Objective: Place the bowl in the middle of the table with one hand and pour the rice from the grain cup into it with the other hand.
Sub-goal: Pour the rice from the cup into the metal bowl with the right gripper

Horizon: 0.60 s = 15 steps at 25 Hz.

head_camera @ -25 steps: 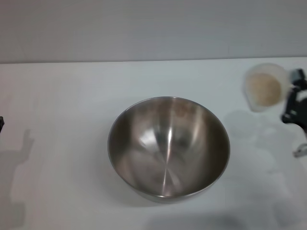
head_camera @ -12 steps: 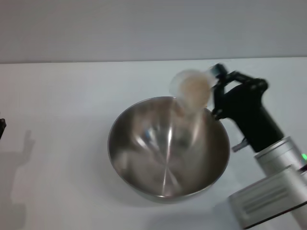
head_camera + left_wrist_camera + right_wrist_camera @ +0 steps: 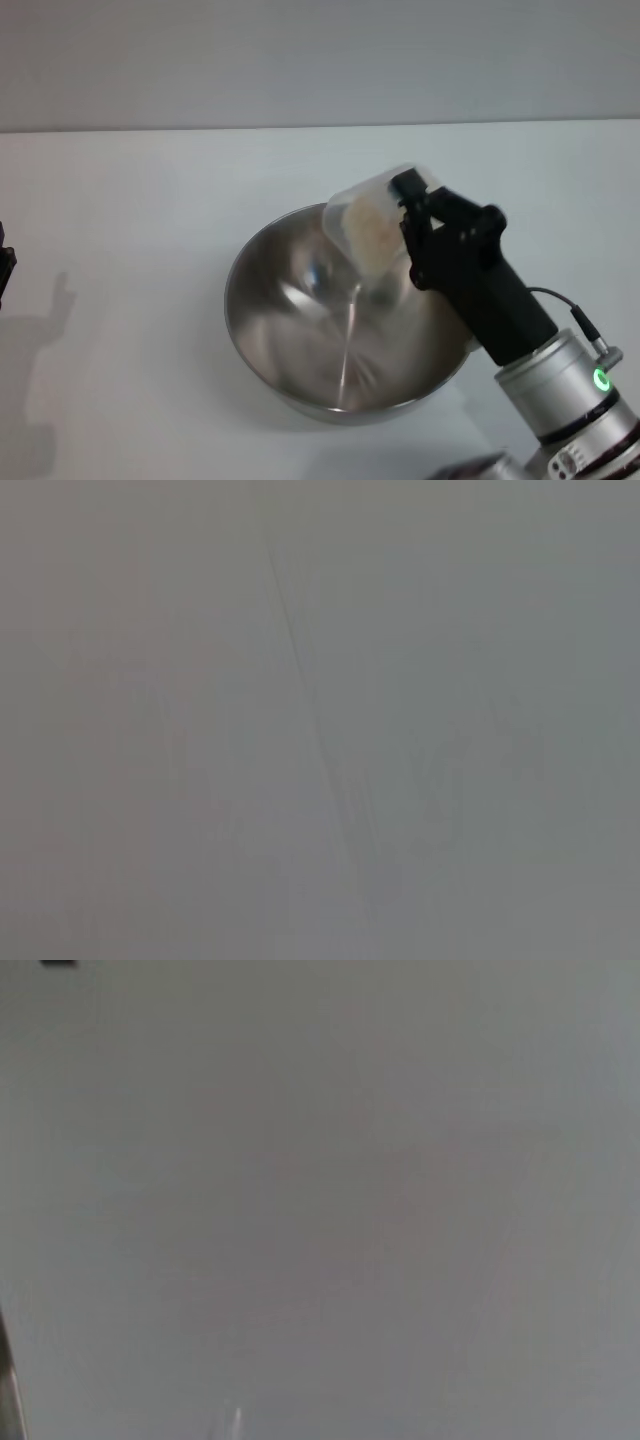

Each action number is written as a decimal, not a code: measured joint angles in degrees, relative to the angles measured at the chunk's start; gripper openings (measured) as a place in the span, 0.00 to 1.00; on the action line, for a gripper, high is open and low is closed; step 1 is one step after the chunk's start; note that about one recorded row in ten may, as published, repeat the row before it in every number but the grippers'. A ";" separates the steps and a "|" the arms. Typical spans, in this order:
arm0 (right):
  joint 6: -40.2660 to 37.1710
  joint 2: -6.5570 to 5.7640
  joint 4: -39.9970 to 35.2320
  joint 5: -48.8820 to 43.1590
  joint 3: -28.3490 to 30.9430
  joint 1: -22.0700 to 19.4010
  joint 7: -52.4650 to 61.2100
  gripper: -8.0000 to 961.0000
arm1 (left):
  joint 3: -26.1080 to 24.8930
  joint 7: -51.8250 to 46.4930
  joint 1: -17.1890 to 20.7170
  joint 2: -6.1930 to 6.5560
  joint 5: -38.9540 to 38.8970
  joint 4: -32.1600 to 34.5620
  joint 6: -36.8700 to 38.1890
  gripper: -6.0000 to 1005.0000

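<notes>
I hold cup point(image 3: 368, 225) in right gripper point(image 3: 405, 215), fingers clamped on it, over far right rim of bowl point(image 3: 300, 330). Cup tilted, mouth facing left and down toward bowl centre, long axis slanting across rim. Rice point(image 3: 368, 232) inside cup; cannot tell if any falling. Bowl mid counter point(image 3: 120, 220). Left gripper barely at left edge, fingers: cannot tell. Next I judge more tilt needed.
</notes>
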 joint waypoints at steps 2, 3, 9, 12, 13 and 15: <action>0.21 0.09 0.08 -1.35 0.14 -0.46 -4.09 0.02 | 0.05 -0.57 0.04 0.00 0.01 0.03 0.00 0.83; 0.50 0.16 0.12 -1.74 0.05 -0.60 -6.69 0.02 | 0.07 -0.87 0.05 0.00 0.00 0.11 0.00 0.83; 1.54 0.21 0.20 -1.94 -0.11 -0.68 -18.74 0.02 | 0.11 -1.96 -0.27 0.00 0.00 0.78 0.01 0.83; 1.60 0.21 0.77 -2.53 -0.43 -0.74 -25.97 0.02 | 0.11 -2.01 -0.27 0.00 0.01 0.79 0.01 0.83; 1.60 0.21 0.77 -2.53 -0.43 -0.74 -25.97 0.02 | 0.11 -2.02 -0.27 0.00 0.00 0.80 0.01 0.83; 2.09 0.20 0.92 -2.78 -0.46 -0.73 -29.66 0.02 | 0.11 -2.02 -0.27 0.00 0.00 0.82 0.01 0.83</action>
